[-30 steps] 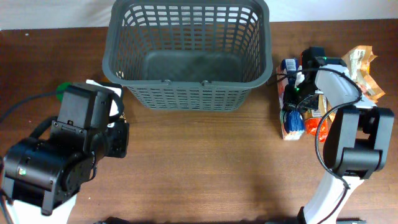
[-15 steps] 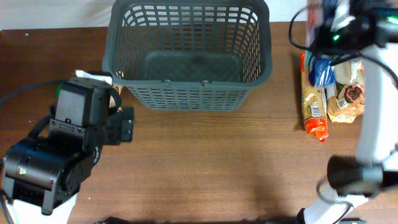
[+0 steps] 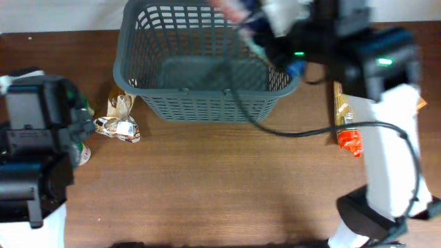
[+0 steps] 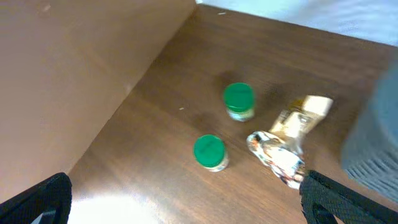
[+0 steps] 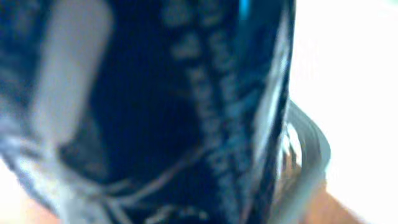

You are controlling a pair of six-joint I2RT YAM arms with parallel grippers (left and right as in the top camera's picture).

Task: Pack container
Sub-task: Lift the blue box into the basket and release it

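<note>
Over the upright container (image 3: 207,103), long axis left-right, right hand (image 3: 275,27) grips blue packet (image 5: 143,106); left hand (image 4: 193,208) wide open

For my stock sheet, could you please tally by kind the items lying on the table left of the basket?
Jars: 2
Wrapper: 1
Total: 3
</note>
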